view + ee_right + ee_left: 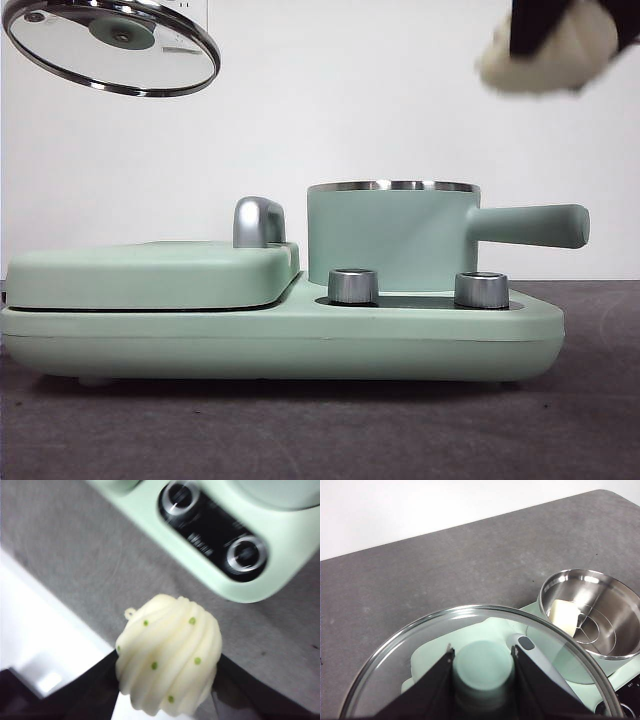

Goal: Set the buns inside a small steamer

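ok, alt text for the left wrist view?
The left gripper holds the glass lid by its green knob above the table. Beyond it the small steamer stands open, with the smooth bun inside.

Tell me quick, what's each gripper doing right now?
Left gripper: shut on the glass lid's green knob, lid lifted off the steamer.
Right gripper: half open around the ridged bun, held in the air.
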Action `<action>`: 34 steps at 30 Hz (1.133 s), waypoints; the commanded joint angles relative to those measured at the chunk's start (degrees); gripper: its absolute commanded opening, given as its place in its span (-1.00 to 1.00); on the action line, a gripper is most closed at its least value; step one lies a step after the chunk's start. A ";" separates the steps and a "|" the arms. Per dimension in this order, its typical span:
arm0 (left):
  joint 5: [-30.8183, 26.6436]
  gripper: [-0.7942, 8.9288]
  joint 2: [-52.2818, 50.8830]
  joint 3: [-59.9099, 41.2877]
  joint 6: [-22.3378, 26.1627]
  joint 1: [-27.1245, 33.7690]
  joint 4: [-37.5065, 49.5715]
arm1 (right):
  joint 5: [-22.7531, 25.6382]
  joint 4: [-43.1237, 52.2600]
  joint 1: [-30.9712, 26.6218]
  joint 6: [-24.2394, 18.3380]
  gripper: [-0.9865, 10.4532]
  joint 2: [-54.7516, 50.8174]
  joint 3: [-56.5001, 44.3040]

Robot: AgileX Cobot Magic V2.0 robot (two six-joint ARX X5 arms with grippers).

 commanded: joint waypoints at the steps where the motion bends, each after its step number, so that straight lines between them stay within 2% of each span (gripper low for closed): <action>1: 0.15 -0.82 0.09 1.11 0.39 -0.13 1.64 | -0.17 -1.90 -3.69 -4.72 -0.40 4.24 6.82; 6: 0.15 -0.82 0.09 1.11 0.39 -0.13 1.64 | -0.20 -1.88 -9.55 -10.25 -0.40 12.55 16.24; 15: 0.15 -0.82 0.09 1.11 0.39 -0.13 1.64 | -0.15 0.11 -14.49 -15.12 -0.40 28.52 29.77; 23: 0.15 -0.82 0.09 1.11 0.39 -0.13 1.64 | -0.17 4.35 -15.41 -15.23 -0.40 38.18 31.95; 34: 0.15 -0.82 0.09 1.11 0.39 -0.13 1.64 | 0.46 6.23 -15.43 -15.23 -0.40 45.92 31.93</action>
